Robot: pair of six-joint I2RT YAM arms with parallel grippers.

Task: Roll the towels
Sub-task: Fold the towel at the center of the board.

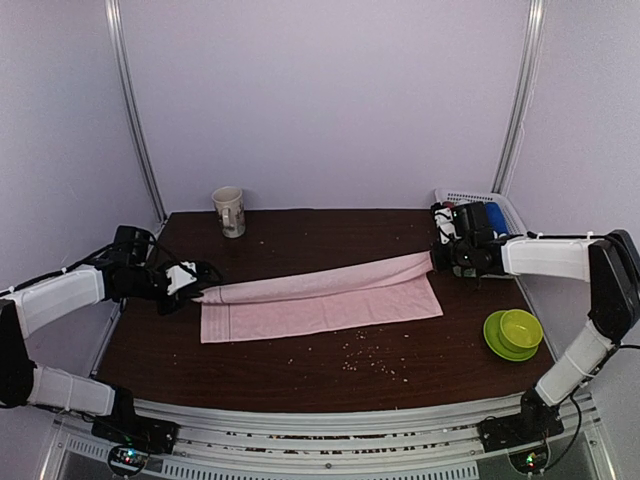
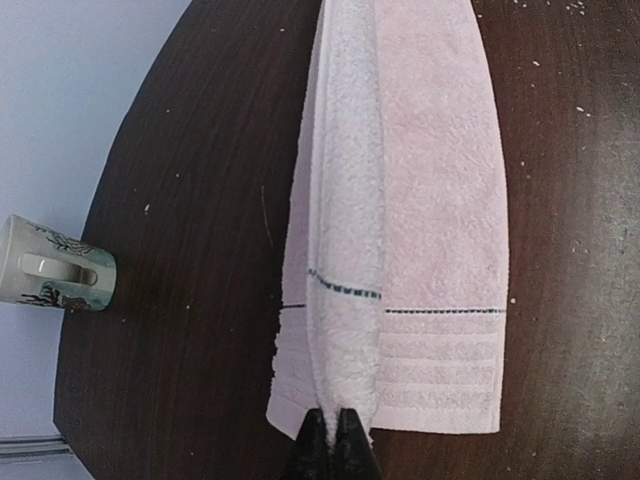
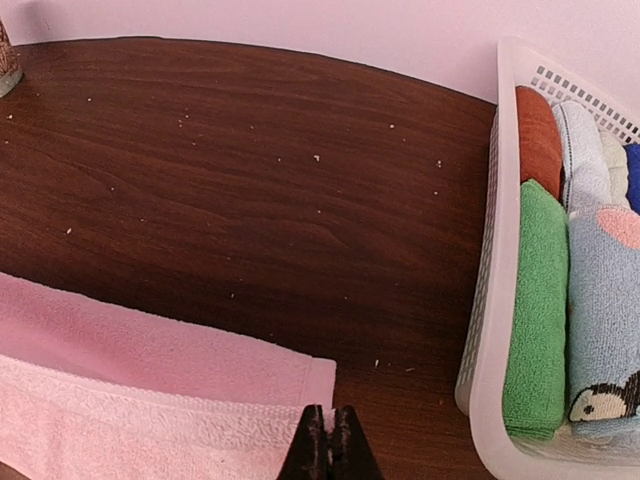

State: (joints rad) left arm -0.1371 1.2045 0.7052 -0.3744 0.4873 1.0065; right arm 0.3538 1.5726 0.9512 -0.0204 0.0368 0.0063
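A long pale pink towel (image 1: 320, 298) stretches across the dark table, its far long edge lifted and pulled taut over the flat lower layer. My left gripper (image 1: 198, 293) is shut on the towel's left end; in the left wrist view the raised fold (image 2: 345, 250) runs up from the shut gripper (image 2: 334, 420). My right gripper (image 1: 440, 262) is shut on the towel's right corner (image 3: 310, 415), seen pinched at the gripper (image 3: 330, 425) in the right wrist view. Other towels (image 3: 535, 300) lie rolled in the white basket (image 3: 485, 330).
A patterned mug (image 1: 229, 211) stands at the table's back left. A green bowl (image 1: 513, 333) sits near the right edge. The white basket (image 1: 470, 198) is at the back right corner behind my right gripper. Crumbs (image 1: 370, 355) speckle the front of the table.
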